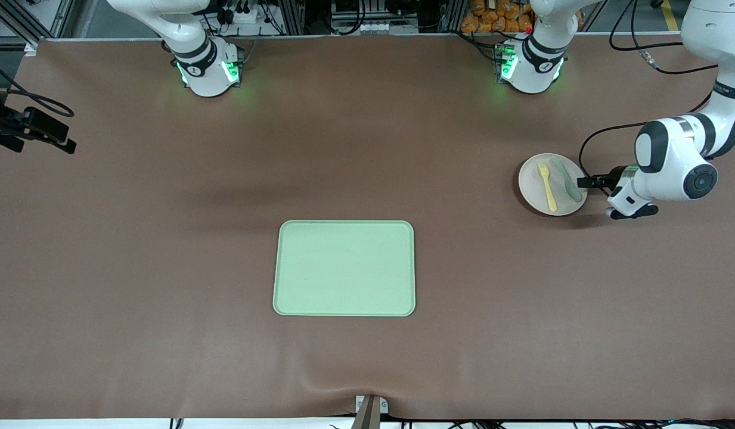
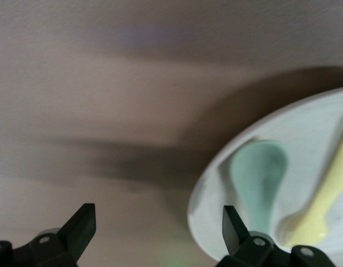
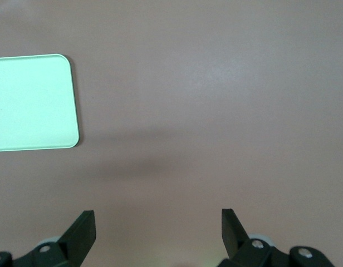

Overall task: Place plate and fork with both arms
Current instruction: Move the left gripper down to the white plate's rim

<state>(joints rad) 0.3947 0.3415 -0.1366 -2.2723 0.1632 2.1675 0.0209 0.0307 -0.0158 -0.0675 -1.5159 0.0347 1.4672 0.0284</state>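
plate: small round off-white plastic, raised rim; sits on the table near the left arm's end, well apart from the tray. We judge it light, stiff, a bit slick; rim is the only real hold, so pinch the lip w/ one finger under, one over.
fork: pale yellow plastic, lies on the plate, tines toward the robots' edge. We judge it v. light, rigid, prone to slide if plate tips; take mid-handle.
spoon: grey-green, on the plate just beside the fork, on the gripper's side. Not ours to move.
tray: light-green rect., mid-table, toward the front-camera edge; nothing on it.
left gripper: low at the plate's rim, fingers spread wide, nothing held; in the left wrist view one finger sits over the rim, the other off the plate.
right gripper: up over bare table well away from the tray, fingers wide apart, empty; this arm waits.
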